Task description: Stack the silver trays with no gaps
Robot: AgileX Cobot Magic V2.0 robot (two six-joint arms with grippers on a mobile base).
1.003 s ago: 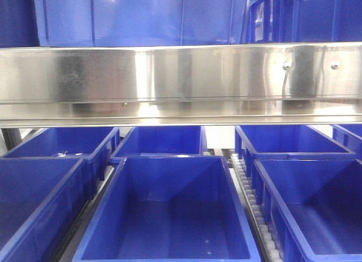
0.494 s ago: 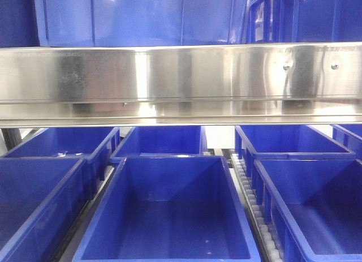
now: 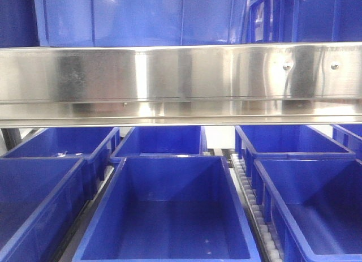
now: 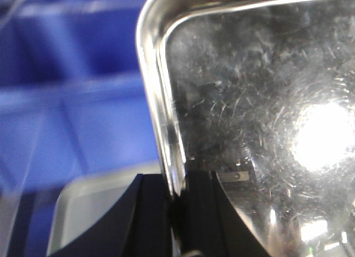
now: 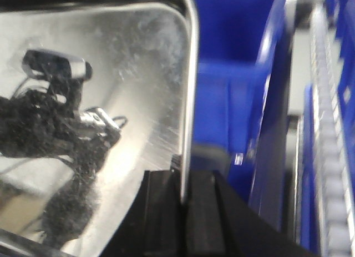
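Observation:
In the left wrist view a silver tray point(image 4: 249, 101) fills the right side, its scratched inside facing the camera. My left gripper point(image 4: 176, 212) is shut on its left rim near a rounded corner, with one black finger point(image 4: 150, 218) on each side of the rim. In the right wrist view a silver tray point(image 5: 122, 74) mirrors the arm. My right gripper point(image 5: 186, 212) is shut on its right rim. I cannot tell whether both views show the same tray. No gripper or tray shows in the front view.
A long steel rail point(image 3: 181, 84) spans the front view. Several open blue bins point(image 3: 169, 211) stand in rows below it, with white roller strips point(image 3: 249, 200) between them, and more bins above. Blue bins point(image 5: 233, 101) lie beside the held tray. A pale grey surface point(image 4: 89, 212) lies below the left gripper.

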